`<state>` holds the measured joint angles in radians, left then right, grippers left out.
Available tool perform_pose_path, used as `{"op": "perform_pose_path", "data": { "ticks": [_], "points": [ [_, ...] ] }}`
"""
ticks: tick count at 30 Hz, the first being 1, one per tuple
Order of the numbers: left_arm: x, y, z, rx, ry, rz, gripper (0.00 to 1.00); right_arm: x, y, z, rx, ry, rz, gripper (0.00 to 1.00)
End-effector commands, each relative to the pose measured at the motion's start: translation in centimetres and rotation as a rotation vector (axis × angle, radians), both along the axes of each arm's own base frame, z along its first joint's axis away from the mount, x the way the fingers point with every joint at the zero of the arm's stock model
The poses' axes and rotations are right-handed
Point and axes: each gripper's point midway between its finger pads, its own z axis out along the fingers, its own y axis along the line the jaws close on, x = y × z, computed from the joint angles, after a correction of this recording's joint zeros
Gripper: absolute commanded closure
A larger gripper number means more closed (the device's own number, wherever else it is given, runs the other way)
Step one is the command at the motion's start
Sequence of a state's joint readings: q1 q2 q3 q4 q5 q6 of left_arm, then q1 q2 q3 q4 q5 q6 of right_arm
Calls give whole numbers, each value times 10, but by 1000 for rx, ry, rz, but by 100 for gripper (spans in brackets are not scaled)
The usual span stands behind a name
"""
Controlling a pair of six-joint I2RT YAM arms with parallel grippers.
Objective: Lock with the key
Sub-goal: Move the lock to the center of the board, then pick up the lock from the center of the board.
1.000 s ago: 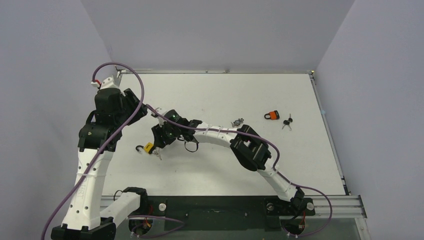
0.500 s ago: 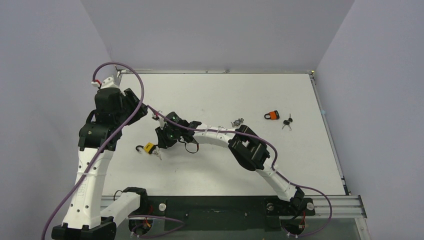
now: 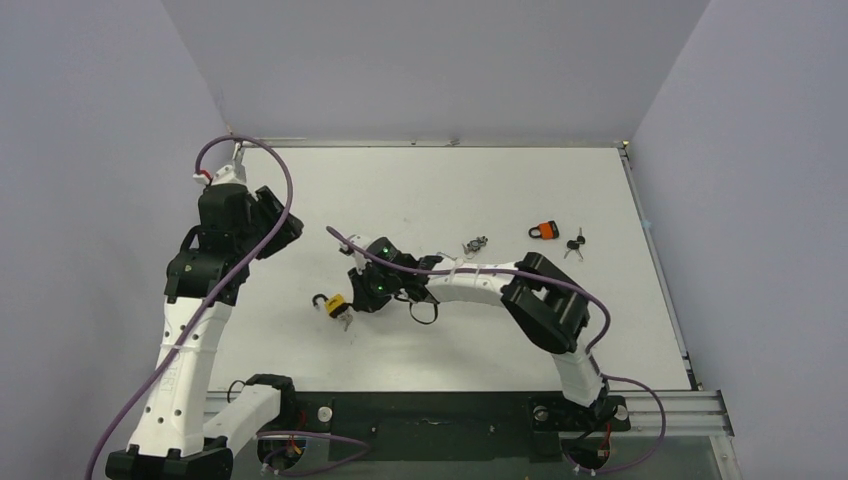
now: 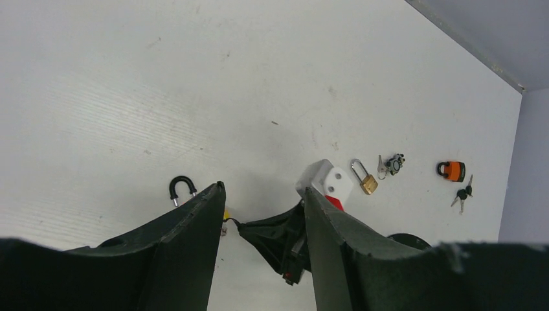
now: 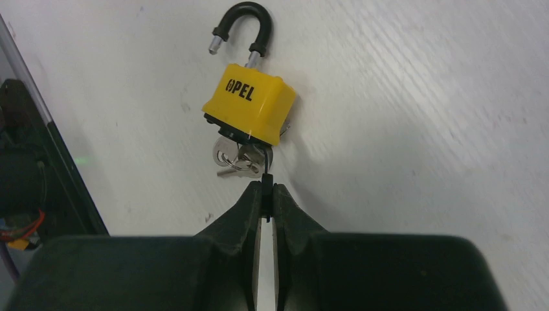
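A yellow padlock (image 5: 251, 111) with an open black shackle (image 5: 241, 23) lies on the white table (image 3: 450, 190). A key (image 5: 266, 170) sits in its bottom, with spare keys (image 5: 234, 159) on a ring beside it. My right gripper (image 5: 267, 188) is shut on the head of that key. In the top view the padlock (image 3: 336, 301) lies left of the right gripper (image 3: 352, 310). My left gripper (image 4: 263, 188) is open and empty, held above the table to the left (image 3: 283, 228); the shackle (image 4: 182, 186) shows just past its left finger.
An orange padlock (image 3: 544, 231) and a pair of black-headed keys (image 3: 574, 243) lie at the right. A small grey key cluster (image 3: 474, 244) lies mid-table, with a brass padlock (image 4: 366, 181) beside it. Walls close the table at left, back and right.
My right gripper has moved right and slightly nearer, dragging the yellow padlock along by the key. My left arm has shifted a little to the right.
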<state>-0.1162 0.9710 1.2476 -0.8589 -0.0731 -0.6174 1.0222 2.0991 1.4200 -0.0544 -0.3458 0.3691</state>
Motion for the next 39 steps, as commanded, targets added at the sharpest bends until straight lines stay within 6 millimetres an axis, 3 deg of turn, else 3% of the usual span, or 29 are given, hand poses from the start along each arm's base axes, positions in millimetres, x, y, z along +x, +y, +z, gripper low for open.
{"op": "perform_pose_path", "data": {
  "ticks": [1, 2, 3, 4, 5, 6, 7, 8, 10, 13, 14, 15, 18, 19, 24, 29, 39],
  "points": [
    [7, -11, 3, -64, -50, -26, 54, 1, -30, 46, 73, -105, -13, 100],
    [7, -13, 1, -76, -46, -33, 54, -1, -37, 56, 84, -123, -20, 100],
    [7, -16, -4, -85, -37, -44, 54, -9, -52, 42, 46, -111, -23, 100],
    [7, -21, -6, -102, -33, -64, 54, -8, -62, 51, 53, -132, -40, 100],
    [7, -23, -13, -110, -20, -73, 54, -15, -78, 36, 15, -117, -48, 100],
    [6, -27, -16, -124, -12, -91, 54, -12, -88, 43, 22, -135, -73, 100],
    [6, -30, -24, -130, 4, -100, 54, -15, -107, 28, -13, -115, -94, 100],
    [5, -33, -27, -138, 11, -114, 54, -13, -115, 34, -1, -126, -110, 100],
    [2, -40, -44, -149, 47, -140, 54, -17, -142, 19, -33, -106, -147, 100],
    [-1, -46, -58, -159, 78, -166, 54, -11, -163, 17, -42, -104, -197, 100],
    [-2, -50, -63, -164, 91, -179, 54, -9, -167, 19, -45, -112, -213, 96],
    [-3, -52, -65, -166, 96, -184, 54, -7, -169, 23, -41, -120, -222, 92],
    [-8, -59, -76, -173, 119, -208, 54, -1, -170, 34, -40, -148, -263, 67],
    [-9, -61, -78, -175, 124, -211, 54, 2, -169, 41, -39, -177, -281, 62],
    [-17, -71, -94, -193, 162, -246, 54, -7, -164, 56, -49, -259, -269, 35],
    [-24, -76, -106, -191, 192, -273, 54, -4, -154, 43, -90, -274, -219, 31],
    [-27, -80, -111, -205, 210, -296, 54, 7, -131, 20, -167, -278, -118, 29]
  ]
}}
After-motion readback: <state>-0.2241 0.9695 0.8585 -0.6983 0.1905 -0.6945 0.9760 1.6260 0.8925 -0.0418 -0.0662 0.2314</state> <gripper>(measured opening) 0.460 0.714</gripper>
